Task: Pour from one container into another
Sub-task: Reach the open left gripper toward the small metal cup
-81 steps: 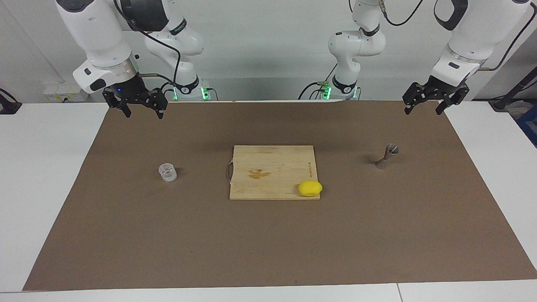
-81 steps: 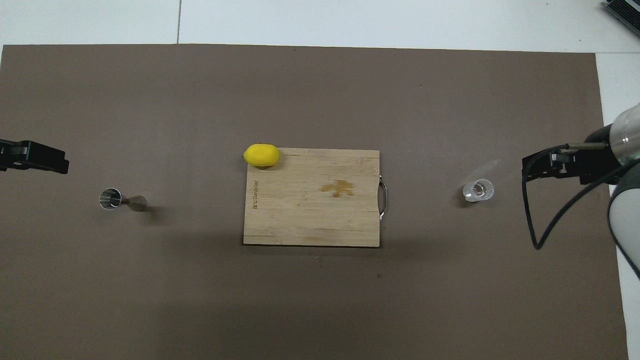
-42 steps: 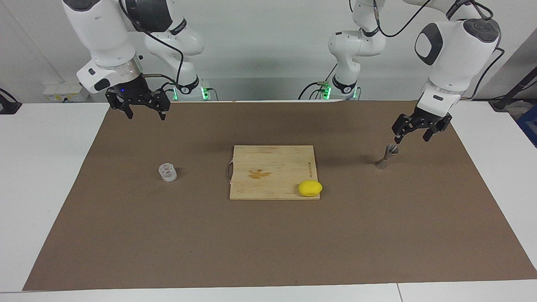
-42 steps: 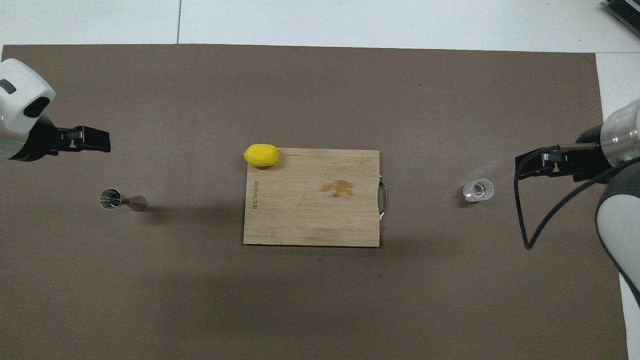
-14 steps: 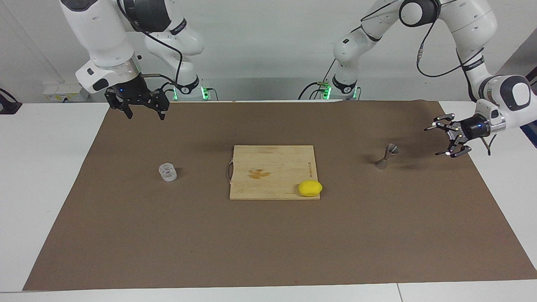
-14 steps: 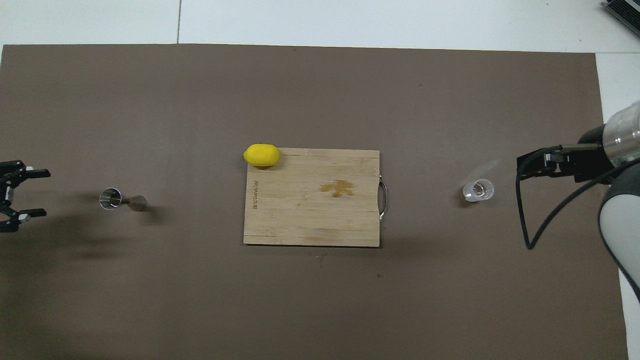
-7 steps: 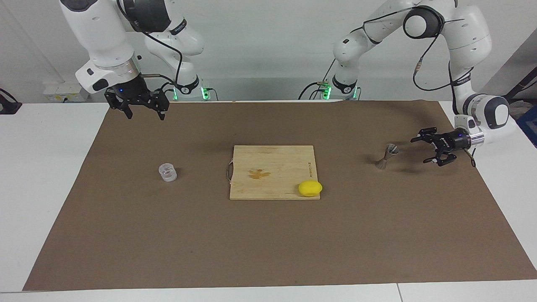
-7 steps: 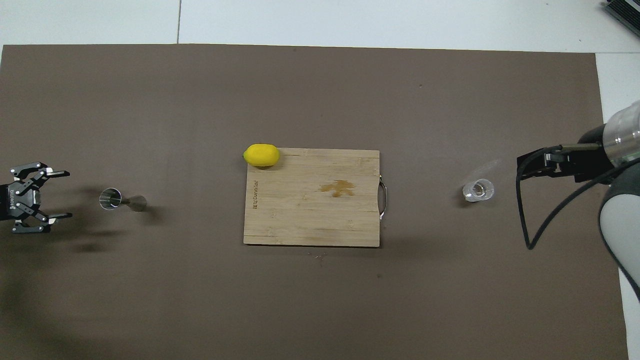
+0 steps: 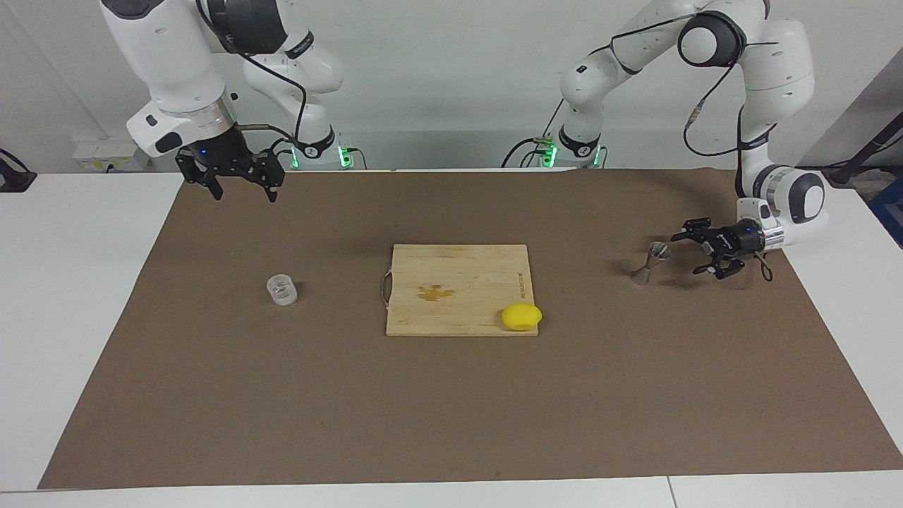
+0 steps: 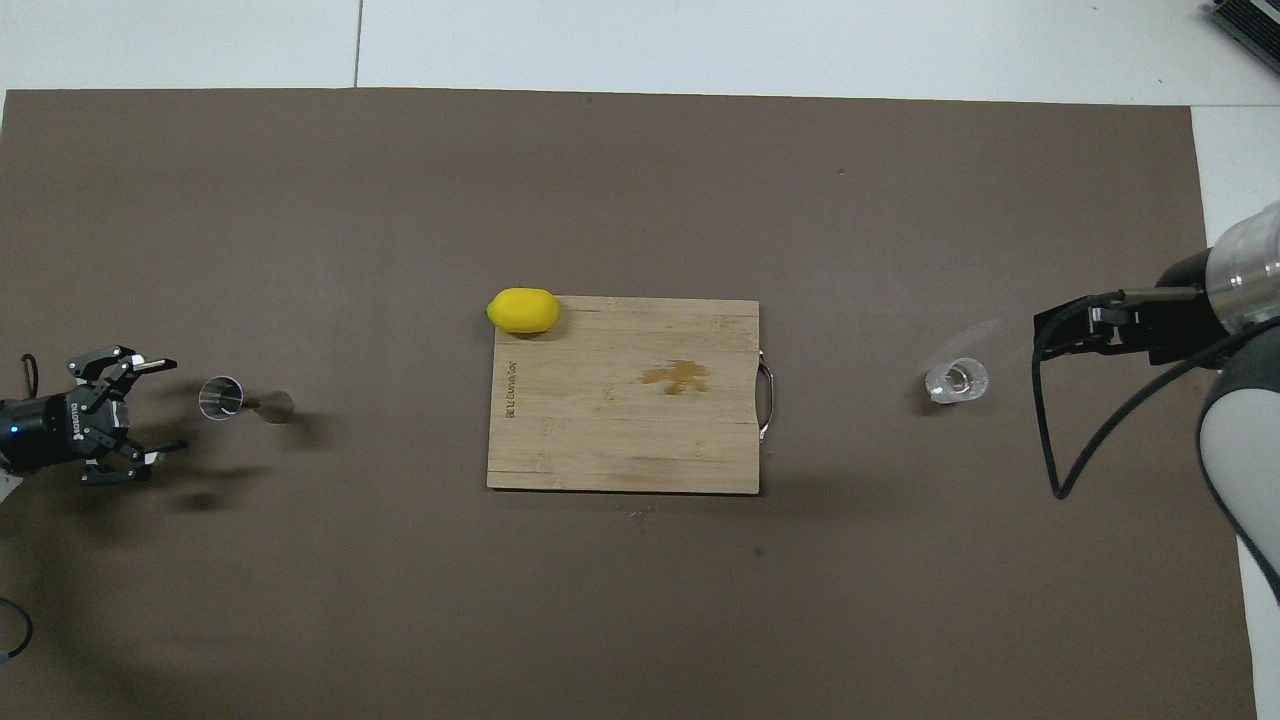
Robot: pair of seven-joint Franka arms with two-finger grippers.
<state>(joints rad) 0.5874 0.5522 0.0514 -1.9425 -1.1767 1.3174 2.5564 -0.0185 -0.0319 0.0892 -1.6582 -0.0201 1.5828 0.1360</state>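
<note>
The clear glass cup [image 9: 282, 290] [image 10: 956, 380] stands upright on the brown mat toward the right arm's end of the table. The metal jigger [image 9: 650, 262] [image 10: 240, 399] stands upright toward the left arm's end. My left gripper [image 9: 690, 252] [image 10: 166, 406] lies low and sideways just beside the jigger, open, its fingers pointing at it with a small gap between. My right gripper [image 9: 242, 188] [image 10: 1045, 333] hangs open and empty, high over the mat near the right arm's end, well clear of the glass.
A wooden cutting board [image 9: 458, 289] [image 10: 624, 392] with a stain lies mid-table between the two containers. A yellow lemon [image 9: 522, 317] [image 10: 523, 310] sits at the board's corner farthest from the robots, on the jigger's side.
My left gripper has come down, turned sideways and slid toward the jigger from the table's end. The right arm has barely moved. Glass and jigger stand where they were.
</note>
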